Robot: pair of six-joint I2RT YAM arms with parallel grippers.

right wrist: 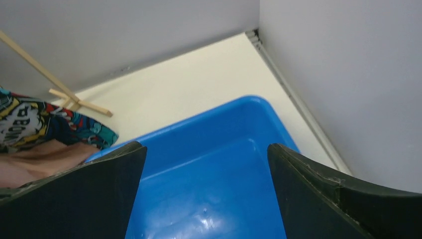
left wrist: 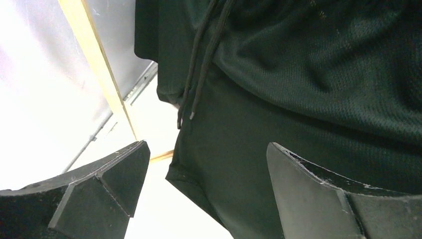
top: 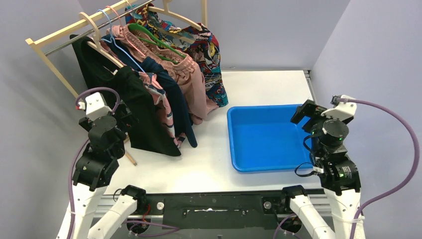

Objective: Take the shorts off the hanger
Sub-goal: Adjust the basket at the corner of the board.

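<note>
My left wrist view crops the black shorts at top and right; the pink printed shorts hide mostly behind them.

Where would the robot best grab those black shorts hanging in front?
Probably the loose side edge of the black shorts, approached from the robot's left: they hang outermost on the rack, fabric dangling free, and the left gripper faces them with open fingers.

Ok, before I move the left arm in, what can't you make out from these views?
Black shorts: how they fasten to their hanger is too small to tell in the top view; the left wrist view's top edge cuts it off.
Pink printed shorts: mostly covered by the black and navy shorts in the top view.
Left pincer: its own wrist hides the fingers in the top view, so contact with fabric is unclear.
</note>
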